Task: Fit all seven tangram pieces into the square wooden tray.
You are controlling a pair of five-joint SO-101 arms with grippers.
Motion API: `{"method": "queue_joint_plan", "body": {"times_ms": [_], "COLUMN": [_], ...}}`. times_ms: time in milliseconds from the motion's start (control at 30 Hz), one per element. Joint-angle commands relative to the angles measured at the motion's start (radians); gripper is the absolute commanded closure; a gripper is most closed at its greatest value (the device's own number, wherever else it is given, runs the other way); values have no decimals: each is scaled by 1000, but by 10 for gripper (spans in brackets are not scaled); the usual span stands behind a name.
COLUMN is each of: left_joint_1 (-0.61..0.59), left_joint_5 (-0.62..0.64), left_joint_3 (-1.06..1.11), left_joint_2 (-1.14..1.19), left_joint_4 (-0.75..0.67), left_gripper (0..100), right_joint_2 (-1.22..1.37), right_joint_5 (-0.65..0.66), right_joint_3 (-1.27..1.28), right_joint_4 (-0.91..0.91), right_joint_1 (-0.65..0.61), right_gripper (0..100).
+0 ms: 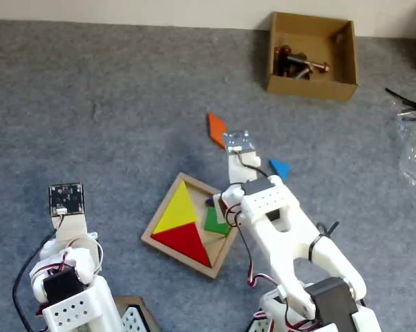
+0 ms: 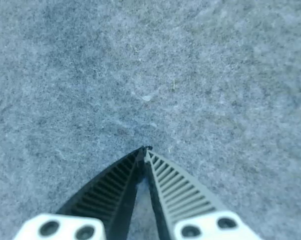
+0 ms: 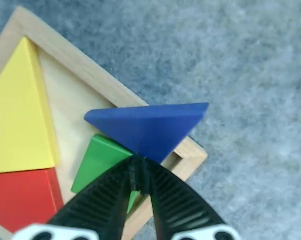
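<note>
**Tray partly filled; right gripper pinching the dark blue triangle**

The square wooden tray (image 1: 155, 243) lies cornerwise on the grey table (image 1: 90, 124). A large yellow triangle (image 1: 177, 207) and a large red triangle (image 1: 185, 242) sit flat inside it, meeting along one edge. A green piece (image 3: 98, 160) lies in the tray near its right corner. An orange parallelogram (image 1: 216, 129) and a light blue triangle (image 1: 279, 168) lie on the table beyond the tray, well apart from it.

The right gripper (image 3: 140, 162) is pressed together on one corner of a dark blue triangle (image 3: 148, 127), held over the tray's rim at the corner by the green piece. Whether the triangle touches the rim cannot be told. The left gripper (image 2: 145, 149) is closed, tips meeting, holding nothing, above bare table.

The green piece's outline is partly covered by the held triangle and the gripper. In the high view the right arm hides most of the dark blue triangle.

A cardboard box (image 1: 312, 84) stands at the far edge.
</note>
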Motion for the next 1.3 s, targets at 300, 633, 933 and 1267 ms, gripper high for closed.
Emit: {"method": "queue_joint_plan", "body": {"times_ms": [300, 633, 933, 1267], "left_joint_1": [15, 15, 15, 15], "left_joint_5": [9, 9, 9, 9], "left_joint_3": [21, 21, 21, 21], "left_joint_2": [-5, -5, -5, -5], "left_joint_4": [9, 9, 9, 9], "left_gripper": [995, 995, 995, 995], "right_joint_2": [-4, 7, 8, 35], "right_joint_5": [97, 98, 132, -221], "right_joint_3": [-73, -177, -206, -340], "right_joint_4": [13, 10, 10, 107], "right_joint_1": [68, 104, 113, 111], "right_gripper": [994, 991, 990, 989]}}
